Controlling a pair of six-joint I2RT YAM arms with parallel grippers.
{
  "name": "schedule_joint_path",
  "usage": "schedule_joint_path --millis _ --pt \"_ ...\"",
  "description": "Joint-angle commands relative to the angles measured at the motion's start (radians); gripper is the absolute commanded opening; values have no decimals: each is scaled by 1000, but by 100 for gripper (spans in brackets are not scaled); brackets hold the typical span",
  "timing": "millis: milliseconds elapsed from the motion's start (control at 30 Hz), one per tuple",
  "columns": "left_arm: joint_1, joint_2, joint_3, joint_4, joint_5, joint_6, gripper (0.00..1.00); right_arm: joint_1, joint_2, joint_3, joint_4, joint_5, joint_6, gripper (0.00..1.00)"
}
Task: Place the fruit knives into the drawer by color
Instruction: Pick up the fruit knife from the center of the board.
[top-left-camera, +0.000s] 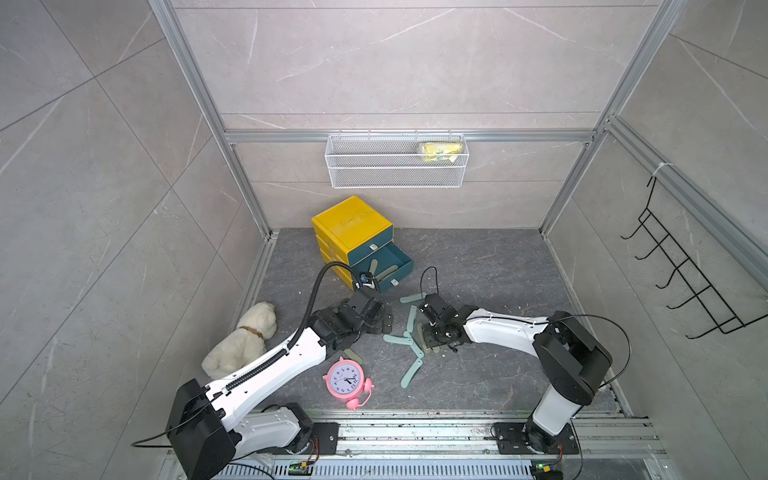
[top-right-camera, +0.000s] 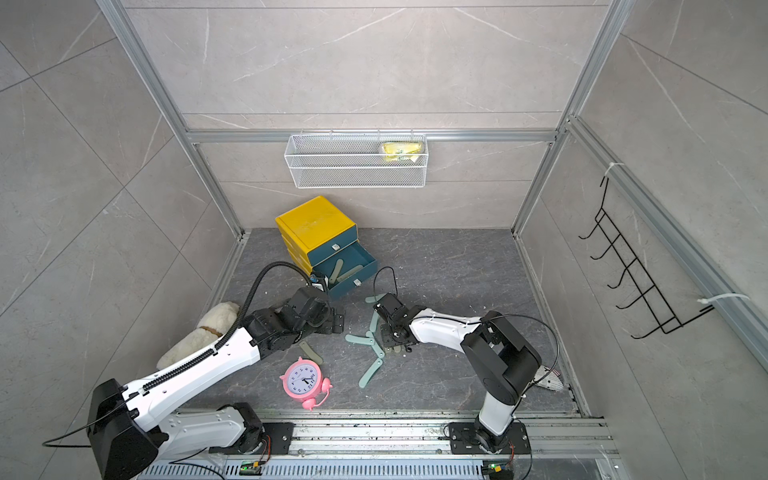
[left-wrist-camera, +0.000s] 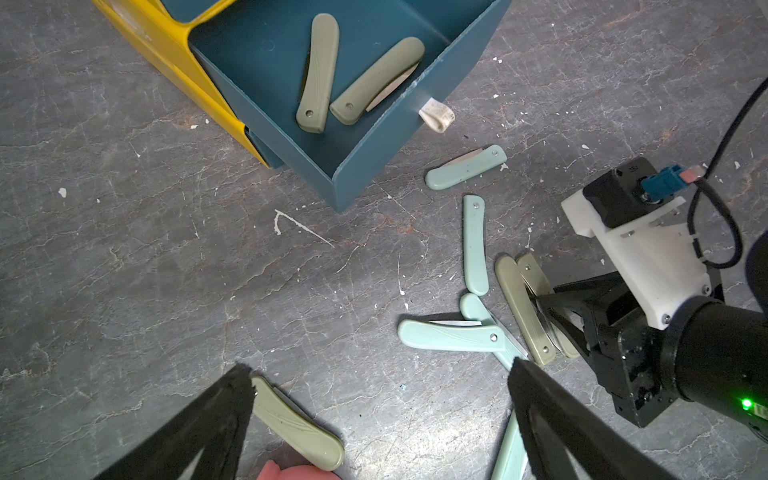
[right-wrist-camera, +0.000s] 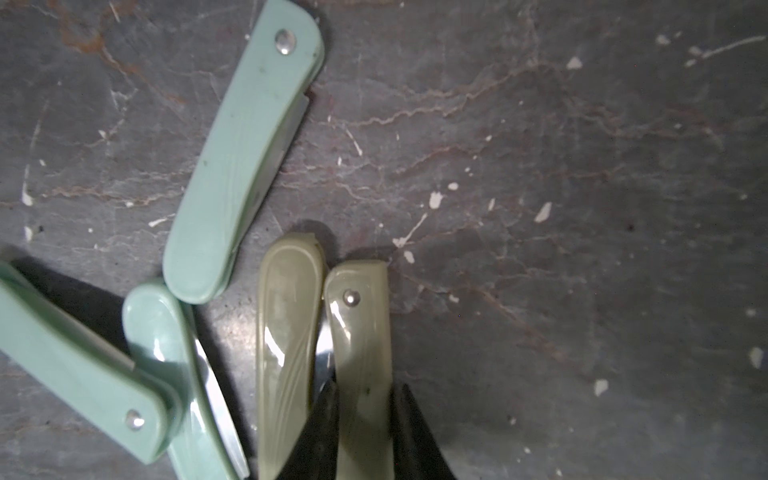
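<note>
The teal drawer of the yellow cabinet stands pulled out, with two olive fruit knives lying in it. Several mint knives are scattered on the dark floor in front of it. My right gripper is closing on an olive knife, one finger on each side of its handle. A second olive knife lies right against it. My left gripper hangs open over bare floor, with another olive knife beside one finger.
A pink alarm clock stands near the front rail, close to the left arm. A white plush dog lies at the left wall. A wire basket hangs on the back wall and a black hook rack on the right wall.
</note>
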Motion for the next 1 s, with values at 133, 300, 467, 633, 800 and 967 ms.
schedule_joint_path --millis 133,300,467,633,800,967 --pt "1 0 0 10 0 -19 99 -24 -46 -28 -23 43 -2 16" --pt "-1 12 -5 16 5 -23 99 -54 -121 -21 -51 54 -15 16" --pt "0 24 -13 21 6 -30 100 -69 -163 3 -75 31 -45 22" --pt "-1 21 -15 16 4 -33 99 -69 -103 24 -85 -3 -35 49" --pt "0 0 -19 8 -4 -33 100 -53 -84 -5 -70 -32 -37 55" --pt "1 -5 -23 0 -9 -32 99 -22 -90 -38 -86 -34 -33 55"
